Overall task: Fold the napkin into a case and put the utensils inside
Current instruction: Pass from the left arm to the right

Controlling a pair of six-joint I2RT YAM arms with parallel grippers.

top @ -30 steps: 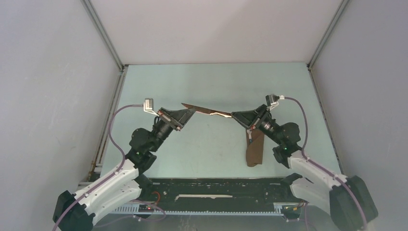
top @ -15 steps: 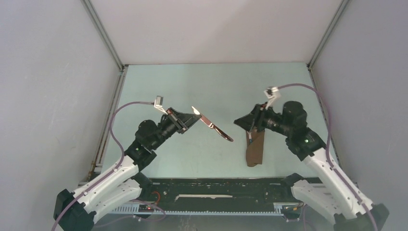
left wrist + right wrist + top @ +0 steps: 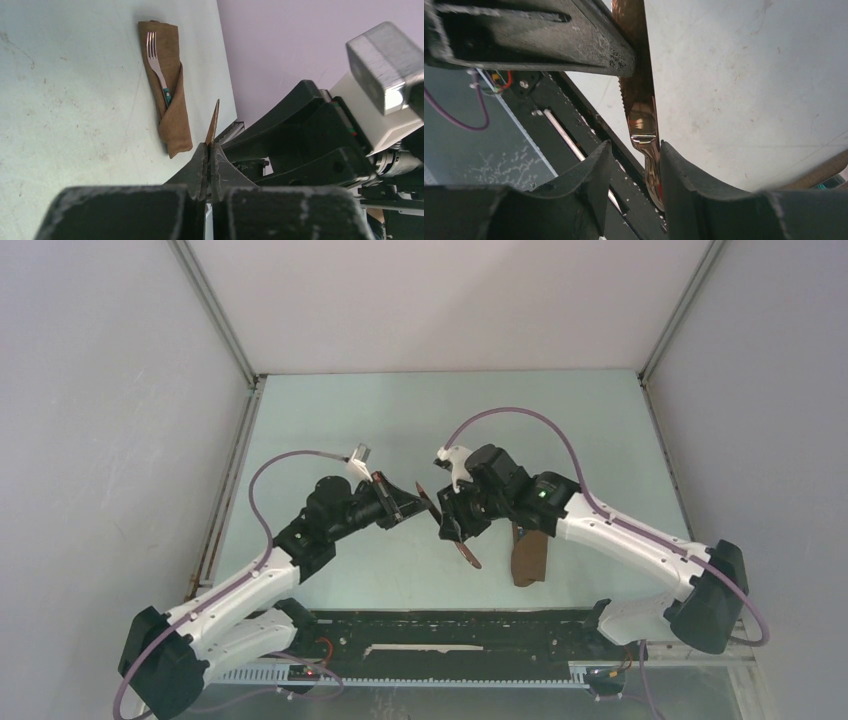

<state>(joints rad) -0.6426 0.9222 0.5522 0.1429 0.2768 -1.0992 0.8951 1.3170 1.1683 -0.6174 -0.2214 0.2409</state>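
Two black grippers meet over the middle of the pale green table [image 3: 400,410], both at one thin reddish-brown knife [image 3: 468,554] that hangs off the surface and slants toward the lower right of the overhead view. The left gripper [image 3: 412,502] comes in from the left of the frame. Its jaws are pressed tight on the blade, and in the left wrist view that gripper [image 3: 208,152] has the knife [image 3: 214,120] standing edge-on out of the seam between its closed fingers. The right gripper [image 3: 452,528] reaches in from the right and points down at the knife's lower part. In the right wrist view this gripper [image 3: 634,150] has its jaws partly apart, with the knife's glossy handle [image 3: 646,145] between them. The handle lies close against the finger [image 3: 681,175] on the right of that frame, and a gap shows on the other side, so it is not pinched there. The narrow dark brown cloth case [image 3: 530,560] lies flat on the table just right of the grippers, partly hidden under the right arm. The left wrist view shows the case [image 3: 175,122] in the upper middle of the frame. A silver-tined fork [image 3: 155,57] lies in its fold, the tines bare toward the top of the frame and the handle tucked under the cloth.
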